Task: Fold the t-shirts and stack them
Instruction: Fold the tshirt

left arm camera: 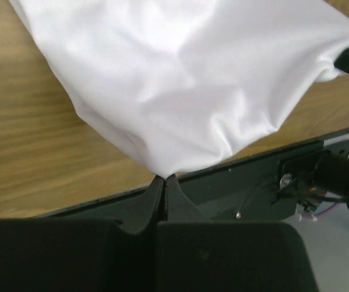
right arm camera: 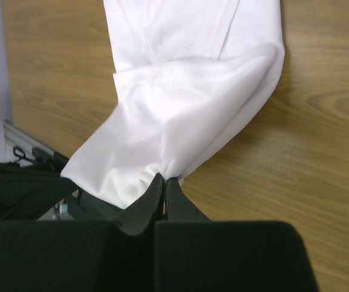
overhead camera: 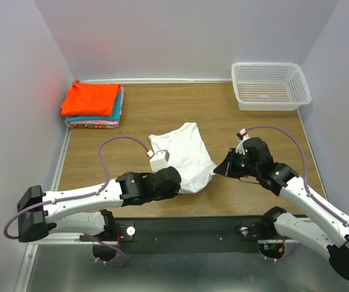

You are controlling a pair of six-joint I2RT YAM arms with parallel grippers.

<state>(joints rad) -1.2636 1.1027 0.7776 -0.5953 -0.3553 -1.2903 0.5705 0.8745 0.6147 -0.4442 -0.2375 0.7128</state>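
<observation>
The white t-shirt [overhead camera: 183, 152] lies partly folded on the wooden table near the front edge. My left gripper [overhead camera: 175, 184] is shut on its near left corner; in the left wrist view the cloth [left arm camera: 192, 79] hangs from my closed left gripper [left arm camera: 164, 177]. My right gripper [overhead camera: 218, 171] is shut on the near right corner; in the right wrist view the shirt [right arm camera: 186, 91] bunches at my closed right gripper [right arm camera: 164, 178]. The near hem is lifted between both grippers. A stack of folded shirts, orange-red [overhead camera: 91, 98] on top of teal and pink, sits at the back left.
A white plastic mesh basket [overhead camera: 270, 86] stands at the back right. White walls enclose the table on three sides. The black base rail [overhead camera: 186, 234] runs along the near edge.
</observation>
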